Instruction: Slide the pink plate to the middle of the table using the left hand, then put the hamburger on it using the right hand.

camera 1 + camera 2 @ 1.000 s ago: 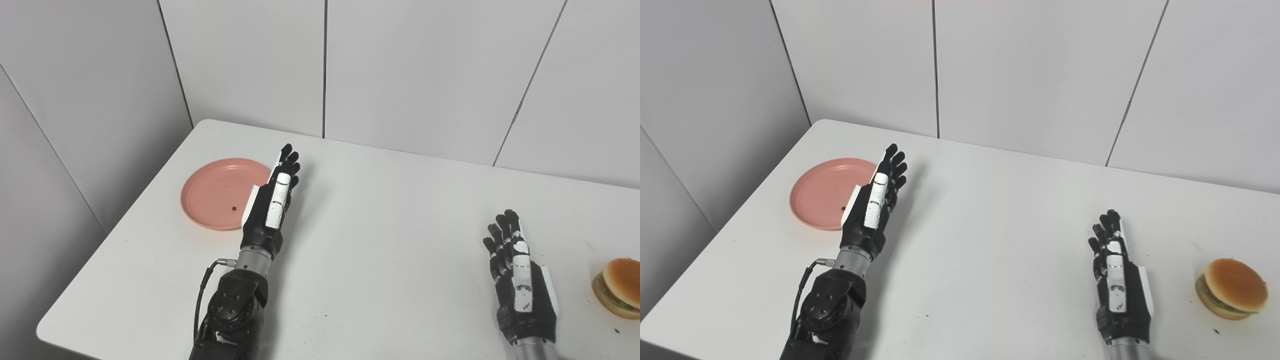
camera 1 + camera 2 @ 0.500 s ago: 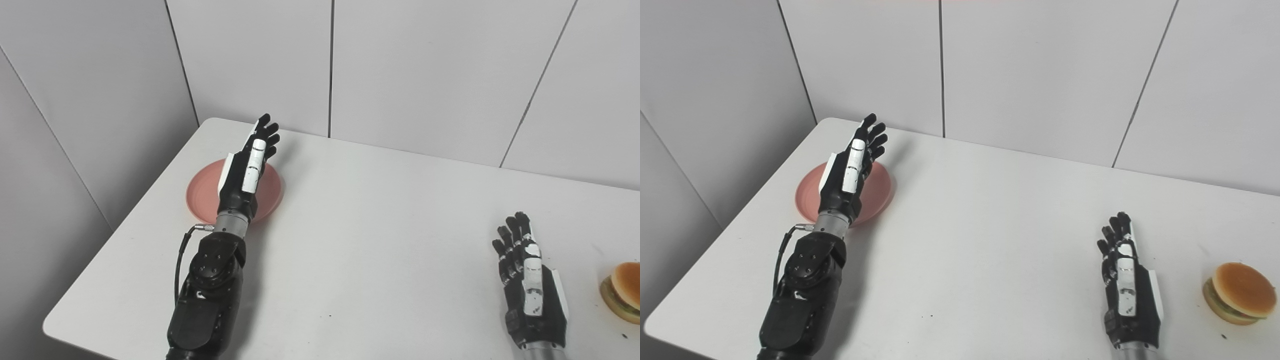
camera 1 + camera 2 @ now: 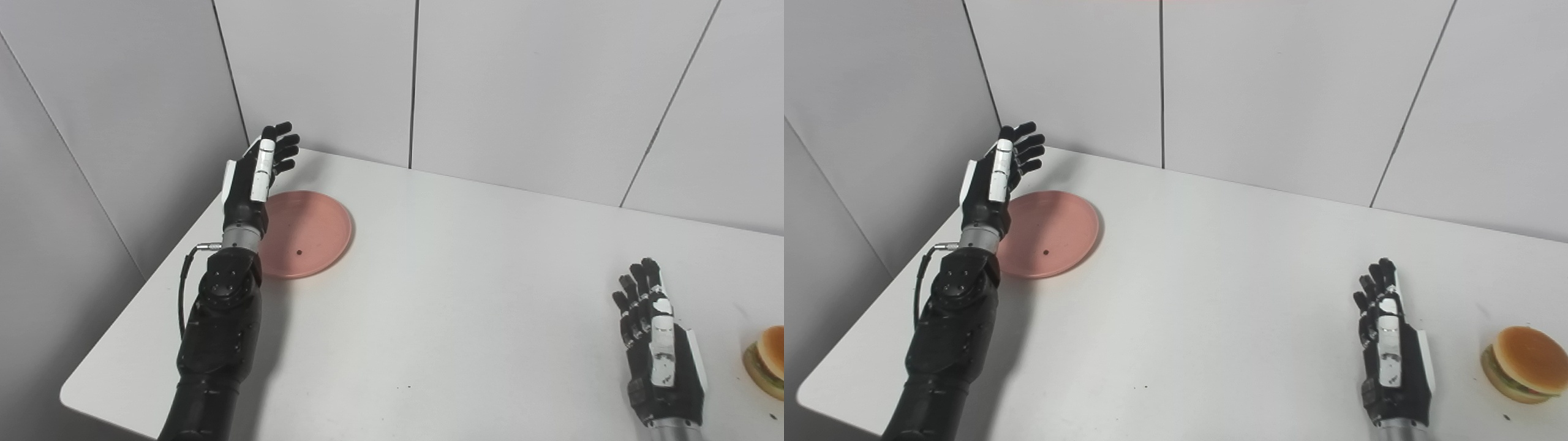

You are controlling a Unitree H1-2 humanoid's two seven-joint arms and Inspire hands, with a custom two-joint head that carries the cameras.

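Plate and hamburger are found at opposite ends of the white counter: the pink plate lies flat near the far left corner, well away from the middle, and the hamburger sits close to the right edge, partly cut off in the left eye view. The left robot hand is held raised at the plate's outer left rim, on the side away from the counter's centre, with its fingers spread and extended and nothing grasped; whether the rim is touched cannot be told, since the palm and forearm hide that edge. This placement is judged to serve a push, because a hand set behind the plate on its far side can sweep it rightward toward the middle without any grip being needed on so shallow a dish. A small dark speck is seen on the plate's surface. The right robot hand is rested low over the counter near the front edge, fingers extended and apart, empty, with a clear gap kept between it and the hamburger just beside it; it is judged to be waiting there so that the pickup can be made once the plate has been brought to the centre. Neither step of the task is yet done as things lie.
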